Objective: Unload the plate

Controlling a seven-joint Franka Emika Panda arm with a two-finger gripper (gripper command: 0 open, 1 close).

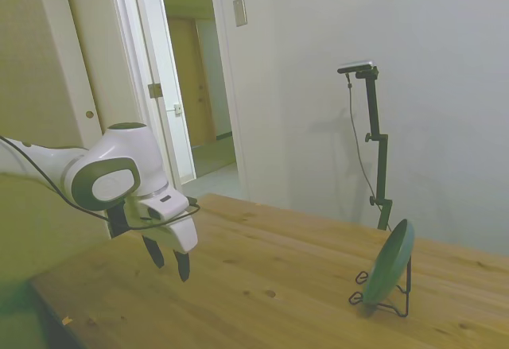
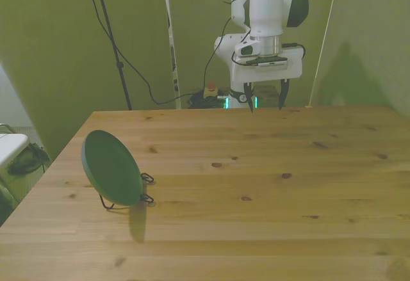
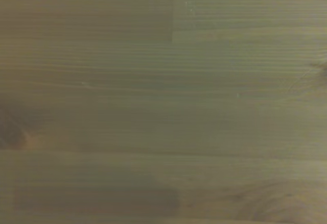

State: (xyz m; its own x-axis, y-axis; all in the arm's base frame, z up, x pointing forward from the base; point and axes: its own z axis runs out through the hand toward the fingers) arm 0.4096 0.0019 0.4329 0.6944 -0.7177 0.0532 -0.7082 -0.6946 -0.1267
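Observation:
The dark green plate (image 1: 388, 262) (image 2: 111, 168) stands nearly upright, leaning in a thin black wire stand (image 1: 395, 300) (image 2: 146, 188) on the wooden table (image 2: 256, 185). It is near the front view's left edge. My gripper (image 1: 170, 261) (image 2: 264, 98) hangs open above the table's far side, a long way from the plate, with nothing between its dark fingers (image 2: 282, 94). The wrist view holds only blurred wood grain.
The side view has a white wall behind the table and an open doorway (image 1: 195, 95) at the back. In the front view, cables (image 2: 128, 63) hang behind the table's far edge.

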